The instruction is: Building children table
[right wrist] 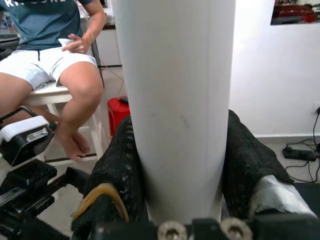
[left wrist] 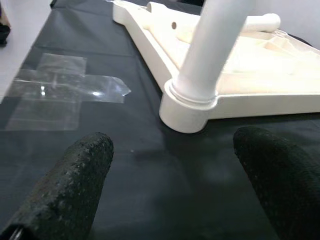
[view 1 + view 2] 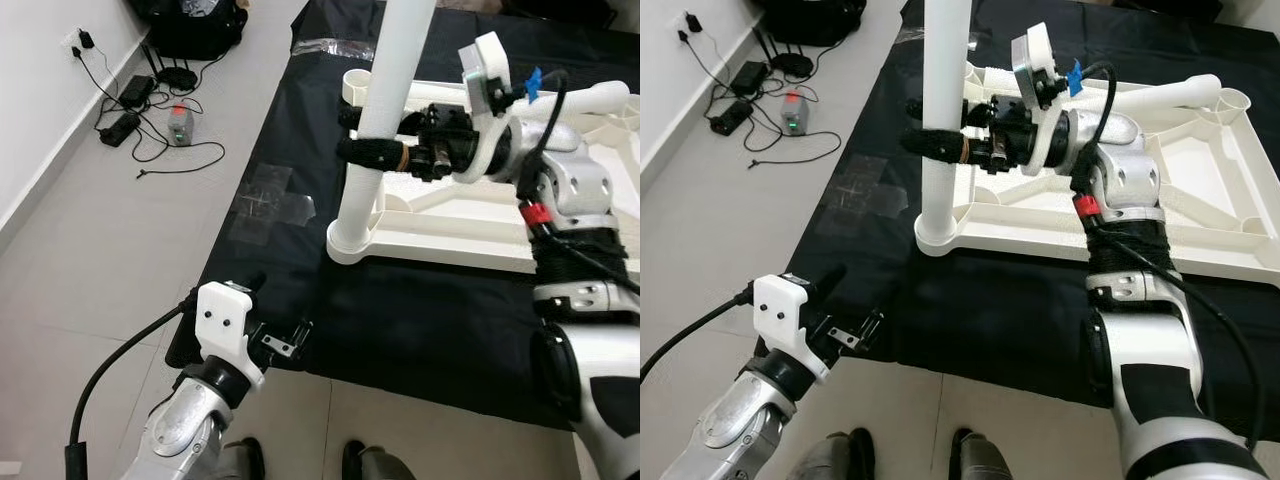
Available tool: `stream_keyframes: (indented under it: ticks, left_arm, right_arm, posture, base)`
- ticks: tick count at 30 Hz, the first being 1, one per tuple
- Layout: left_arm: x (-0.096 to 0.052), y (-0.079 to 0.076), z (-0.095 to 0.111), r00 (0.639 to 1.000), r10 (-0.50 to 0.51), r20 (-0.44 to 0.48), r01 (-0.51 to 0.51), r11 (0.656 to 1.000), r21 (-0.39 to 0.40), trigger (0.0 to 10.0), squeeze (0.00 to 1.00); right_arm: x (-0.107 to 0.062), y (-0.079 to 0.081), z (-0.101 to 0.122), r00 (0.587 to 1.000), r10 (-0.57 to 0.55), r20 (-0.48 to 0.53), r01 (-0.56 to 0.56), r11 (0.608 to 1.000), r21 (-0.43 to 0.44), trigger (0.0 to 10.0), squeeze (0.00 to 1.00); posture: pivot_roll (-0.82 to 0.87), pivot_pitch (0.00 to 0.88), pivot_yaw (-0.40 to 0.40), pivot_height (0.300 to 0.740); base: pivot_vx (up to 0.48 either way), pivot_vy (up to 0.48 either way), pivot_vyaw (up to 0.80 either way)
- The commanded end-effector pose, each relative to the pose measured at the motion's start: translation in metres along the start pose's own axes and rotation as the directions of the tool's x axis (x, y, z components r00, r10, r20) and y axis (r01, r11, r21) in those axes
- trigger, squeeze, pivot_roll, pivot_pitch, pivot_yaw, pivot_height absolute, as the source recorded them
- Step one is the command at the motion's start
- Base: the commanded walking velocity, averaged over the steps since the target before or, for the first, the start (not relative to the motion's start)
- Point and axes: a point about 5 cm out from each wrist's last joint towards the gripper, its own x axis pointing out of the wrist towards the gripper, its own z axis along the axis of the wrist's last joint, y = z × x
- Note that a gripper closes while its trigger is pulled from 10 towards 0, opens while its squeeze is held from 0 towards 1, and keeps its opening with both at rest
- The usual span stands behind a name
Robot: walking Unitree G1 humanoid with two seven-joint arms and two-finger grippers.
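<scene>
Right claw (image 3: 940, 143) clamping upright white leg (image 3: 943, 110), cream tabletop (image 3: 1200, 215) upside down

Soft, even daylight fills my head views; both are sharp, with faint shadows. The clear tape (image 3: 268, 203) on the black mat (image 3: 400, 320) catches pale glare. In my left wrist view my fingers (image 2: 70, 185) sit close and blurred, and the tape shines white. In my right wrist view the white leg (image 1: 175, 100) is bright and slightly soft.
</scene>
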Motion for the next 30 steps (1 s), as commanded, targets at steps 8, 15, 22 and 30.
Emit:
stream_keyframes:
  ticks: [8, 15, 22, 30]
  left_arm:
    - [-0.004, 0.004, -0.001, 1.0, -0.002, -0.011, 0.002, 1.0, -0.004, 10.0, 0.0]
    - [0.004, 0.007, -0.007, 1.0, -0.012, -0.01, 0.012, 1.0, -0.006, 10.0, 0.0]
    - [0.008, 0.012, -0.009, 1.0, 0.0, -0.006, 0.0, 1.0, -0.003, 10.0, 0.0]
    - [0.008, 0.013, -0.009, 1.0, -0.005, -0.006, 0.005, 1.0, 0.0, 10.0, 0.0]
  right_arm:
    - [-0.026, 0.055, -0.084, 0.609, -0.696, -0.381, 0.761, 0.647, 0.035, 0.0, 0.0]
    - [0.016, 0.137, -0.123, 0.49, -0.677, -0.549, 0.84, 0.535, 0.09, 0.0, 0.0]
    - [0.025, 0.124, -0.114, 0.518, -0.689, -0.507, 0.827, 0.556, 0.089, 0.0, 0.0]
    - [0.032, 0.108, -0.08, 0.695, -0.646, -0.315, 0.717, 0.654, 0.24, 10.0, 1.0]
  posture:
    - [0.01, 0.271, -0.085, 0.74]
    - [-0.01, 0.222, -0.068, 0.74]
    - [-0.01, 0.193, -0.07, 0.74]
    - [0.0, 0.201, -0.059, 0.74]
  base:
    - [0.0, 0.0, 0.0]
    - [0.0, 0.0, 0.0]
    - [0.0, 0.0, 0.0]
    - [0.0, 0.0, 0.0]
